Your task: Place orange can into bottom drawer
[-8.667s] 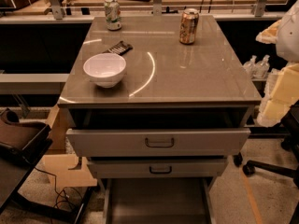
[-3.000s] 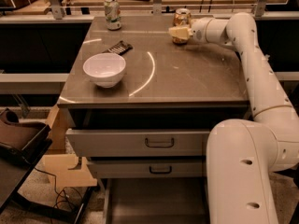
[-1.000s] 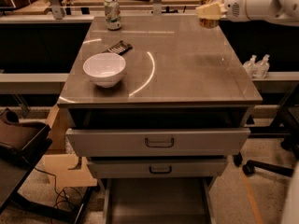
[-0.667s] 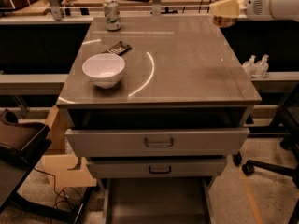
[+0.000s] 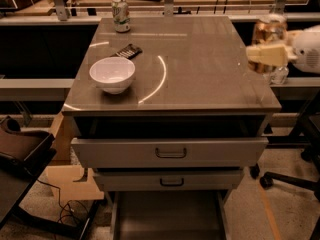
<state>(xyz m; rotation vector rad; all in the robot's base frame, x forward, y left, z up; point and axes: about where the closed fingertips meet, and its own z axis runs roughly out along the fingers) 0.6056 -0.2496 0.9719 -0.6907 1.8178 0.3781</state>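
Observation:
The orange can (image 5: 268, 35) is held in the air just past the right edge of the cabinet top (image 5: 210, 69), upright, blurred by motion. My gripper (image 5: 266, 54) is shut on the orange can, its pale fingers (image 5: 265, 55) wrapped across the can's lower half, with the white arm (image 5: 307, 51) reaching in from the right. The bottom drawer (image 5: 170, 217) is pulled open at the foot of the cabinet, showing a plain grey floor.
A white bowl (image 5: 112, 74), a small dark packet (image 5: 128, 50) and a green-and-white can (image 5: 120, 15) stand on the left of the cabinet top. The two upper drawers (image 5: 170, 153) stick out slightly. A chair base (image 5: 285, 176) is at the right, a dark bag (image 5: 22, 149) at the left.
The gripper has lifted the orange can off the back right of the cabinet top and carried it right and toward the front, beyond the top's right edge.

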